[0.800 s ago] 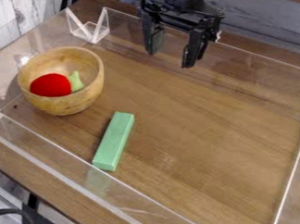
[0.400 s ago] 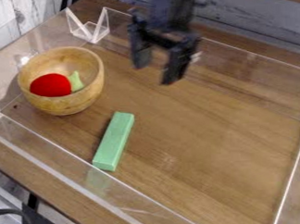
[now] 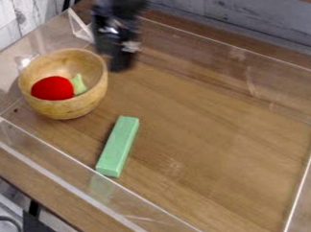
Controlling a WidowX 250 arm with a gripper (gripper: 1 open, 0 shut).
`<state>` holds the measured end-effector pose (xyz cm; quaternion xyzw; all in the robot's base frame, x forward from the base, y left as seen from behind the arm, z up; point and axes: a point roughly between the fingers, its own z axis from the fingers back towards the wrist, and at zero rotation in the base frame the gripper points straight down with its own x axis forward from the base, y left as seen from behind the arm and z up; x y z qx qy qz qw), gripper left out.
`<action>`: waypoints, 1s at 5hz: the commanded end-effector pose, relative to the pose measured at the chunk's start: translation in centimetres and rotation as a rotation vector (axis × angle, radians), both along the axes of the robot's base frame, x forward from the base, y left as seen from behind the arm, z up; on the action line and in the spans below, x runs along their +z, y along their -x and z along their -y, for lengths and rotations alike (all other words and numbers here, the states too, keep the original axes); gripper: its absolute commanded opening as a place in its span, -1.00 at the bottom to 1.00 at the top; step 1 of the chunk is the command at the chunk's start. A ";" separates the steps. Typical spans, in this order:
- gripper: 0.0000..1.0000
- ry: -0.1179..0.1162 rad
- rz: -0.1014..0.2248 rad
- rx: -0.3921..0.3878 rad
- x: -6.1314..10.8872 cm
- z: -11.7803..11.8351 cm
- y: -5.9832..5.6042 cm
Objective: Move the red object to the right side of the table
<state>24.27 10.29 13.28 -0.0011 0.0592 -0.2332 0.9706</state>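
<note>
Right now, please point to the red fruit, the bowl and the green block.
red fruit (image 3: 48,88), camera view, middle of its red body.
bowl (image 3: 83,104), camera view, outer front wall.
green block (image 3: 118,145), camera view, centre of top face.

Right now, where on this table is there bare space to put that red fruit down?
The right half of the table, between the green block and the clear wall, is bare. The left is crowded: bowl holding the red object, gripper beside it.

We read this as a lab test rig: wood-grain table (image 3: 209,116) fenced by clear acrylic walls (image 3: 71,188), a robot arm (image 3: 114,19) over it, toy props.
</note>
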 end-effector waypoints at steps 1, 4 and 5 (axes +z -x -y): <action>1.00 -0.045 0.057 -0.091 1.6 -3.5 1.2; 1.00 -0.016 0.077 -0.239 -0.6 -9.1 2.4; 1.00 0.004 0.078 -0.328 -2.7 -10.2 2.5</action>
